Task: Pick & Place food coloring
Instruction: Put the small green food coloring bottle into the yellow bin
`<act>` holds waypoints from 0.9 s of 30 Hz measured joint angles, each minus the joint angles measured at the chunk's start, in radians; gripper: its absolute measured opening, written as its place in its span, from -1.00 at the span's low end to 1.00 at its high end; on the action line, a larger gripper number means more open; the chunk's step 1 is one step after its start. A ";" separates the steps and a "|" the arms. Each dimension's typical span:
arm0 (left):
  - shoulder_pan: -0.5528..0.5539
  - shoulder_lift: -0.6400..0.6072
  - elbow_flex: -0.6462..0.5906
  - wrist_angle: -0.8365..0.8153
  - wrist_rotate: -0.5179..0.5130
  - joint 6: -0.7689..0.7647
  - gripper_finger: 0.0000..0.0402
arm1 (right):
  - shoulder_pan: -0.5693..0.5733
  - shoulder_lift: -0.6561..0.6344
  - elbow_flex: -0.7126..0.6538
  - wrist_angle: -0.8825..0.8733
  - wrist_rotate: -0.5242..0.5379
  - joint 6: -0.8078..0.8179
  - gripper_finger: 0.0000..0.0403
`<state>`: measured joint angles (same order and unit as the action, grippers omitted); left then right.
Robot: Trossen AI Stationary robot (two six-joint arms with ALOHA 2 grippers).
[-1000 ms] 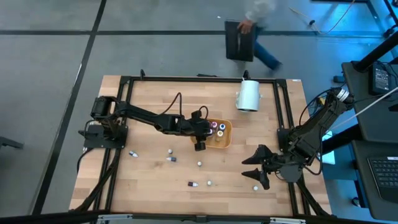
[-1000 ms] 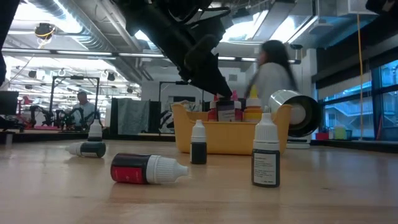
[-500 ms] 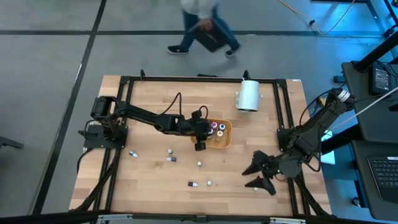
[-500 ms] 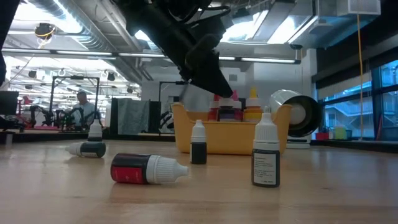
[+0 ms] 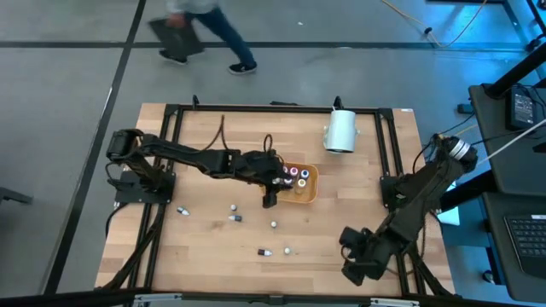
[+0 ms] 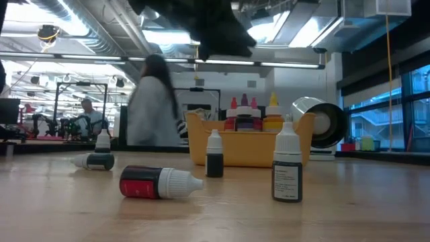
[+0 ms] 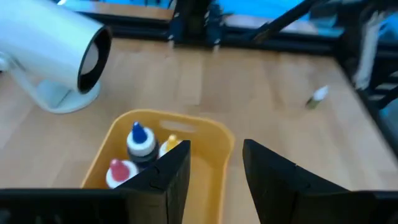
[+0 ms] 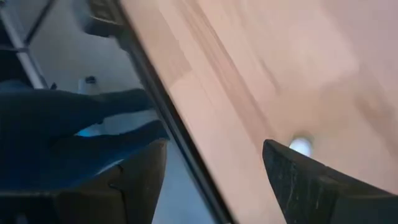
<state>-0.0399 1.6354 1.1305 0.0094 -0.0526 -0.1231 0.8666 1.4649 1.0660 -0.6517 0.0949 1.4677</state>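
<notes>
Several tiny food coloring bottles stand with coloured caps in the orange tray (image 5: 300, 182) (image 7: 205, 134). Others are scattered on the wood: one lying with a red label (image 6: 160, 183), two upright (image 6: 214, 154) (image 6: 287, 168), and more toward the left (image 5: 182, 210) (image 5: 264, 252). My left gripper (image 5: 271, 194) (image 7: 214, 180) is open and empty, raised above the tray's left end. My right gripper (image 5: 352, 266) (image 8: 214, 180) is open over the table's near right edge. A small white-capped, blurred bottle stands on the wood beside one of its fingers.
A large white cylinder (image 5: 340, 130) (image 7: 56, 56) lies on its stand near the far edge, behind the tray. A black frame (image 5: 388, 153) runs around the table. A person (image 5: 192, 30) walks on the floor beyond the far edge.
My left gripper has risen from the tray, still open. My right gripper has swung toward the table's near edge and turned, ending at the near right corner. A person has walked leftward behind the table.
</notes>
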 joint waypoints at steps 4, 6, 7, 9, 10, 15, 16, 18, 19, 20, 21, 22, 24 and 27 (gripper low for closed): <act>-0.004 -0.052 0.000 0.005 0.044 -0.013 -0.28 | 0.001 0.082 0.000 -0.077 -0.142 0.201 0.33; -0.010 -0.065 0.000 0.024 0.046 -0.012 -0.28 | -0.001 0.112 0.000 -0.148 -0.180 0.325 0.33; -0.012 -0.072 0.000 0.025 0.046 -0.011 -0.28 | -0.001 0.126 -0.001 -0.167 -0.178 0.357 0.33; -0.017 -0.078 0.000 0.039 0.048 -0.010 -0.28 | -0.002 0.146 -0.001 -0.147 -0.153 0.363 0.33; -0.019 -0.080 0.000 0.043 0.048 -0.009 -0.28 | -0.002 0.152 -0.001 -0.135 -0.129 0.359 0.33; -0.019 -0.081 0.000 0.037 0.048 -0.011 -0.28 | -0.002 0.188 -0.001 -0.107 -0.065 0.331 0.33; -0.021 -0.081 0.000 0.029 0.048 -0.012 -0.28 | -0.002 0.193 -0.001 -0.104 -0.065 0.330 0.33; -0.024 -0.081 0.000 0.018 0.048 -0.013 -0.28 | -0.002 0.207 0.000 -0.105 -0.067 0.329 0.33; -0.026 -0.081 0.000 0.017 0.048 -0.013 -0.28 | -0.002 0.214 0.000 -0.108 -0.071 0.331 0.33; -0.028 -0.081 0.000 0.014 0.048 -0.013 -0.28 | -0.002 0.220 0.000 -0.108 -0.079 0.334 0.33; -0.032 -0.081 0.000 0.009 0.047 -0.013 -0.28 | -0.002 0.229 0.000 -0.107 -0.090 0.334 0.33; -0.034 -0.081 0.000 0.006 0.047 -0.013 -0.27 | -0.002 0.239 0.000 -0.106 -0.100 0.334 0.33; -0.040 -0.081 0.000 0.006 0.047 -0.013 -0.28 | -0.005 0.259 -0.001 -0.105 -0.131 0.333 0.32; -0.046 -0.081 0.000 0.004 0.047 -0.013 -0.29 | -0.005 0.279 -0.001 -0.099 -0.138 0.331 0.23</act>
<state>-0.0854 1.5547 1.1305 0.0137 -0.0052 -0.1360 0.8616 1.7438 1.0653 -0.7510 -0.0433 1.7992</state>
